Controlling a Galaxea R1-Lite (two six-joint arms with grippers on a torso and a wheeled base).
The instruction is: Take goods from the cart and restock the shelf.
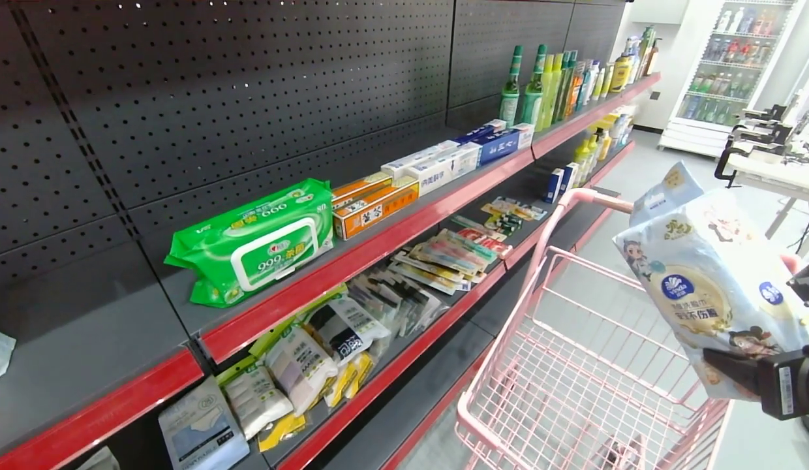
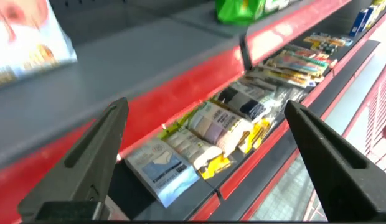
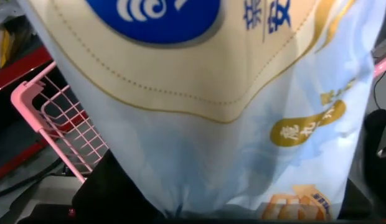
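My right gripper point(image 1: 737, 369) is shut on the lower end of a pale blue and cream tissue pack point(image 1: 711, 287) and holds it upright above the pink wire cart point(image 1: 496, 365), at the right of the head view. In the right wrist view the tissue pack point(image 3: 211, 112) hangs close in front, with a corner of the cart point(image 3: 50, 118) behind it. My left gripper point(image 2: 205, 155) is open with its fingers far apart and nothing between them. It hovers in front of the red-edged shelf point(image 2: 180, 81), over the grey upper board.
The upper board point(image 1: 85, 339) is bare at the left of a green wipes pack point(image 1: 254, 241); boxes and bottles follow to the right. A white pack point(image 2: 28, 43) lies at the far left. The lower board point(image 1: 378, 365) holds flat packets. A drinks fridge point(image 1: 724, 65) stands at the back.
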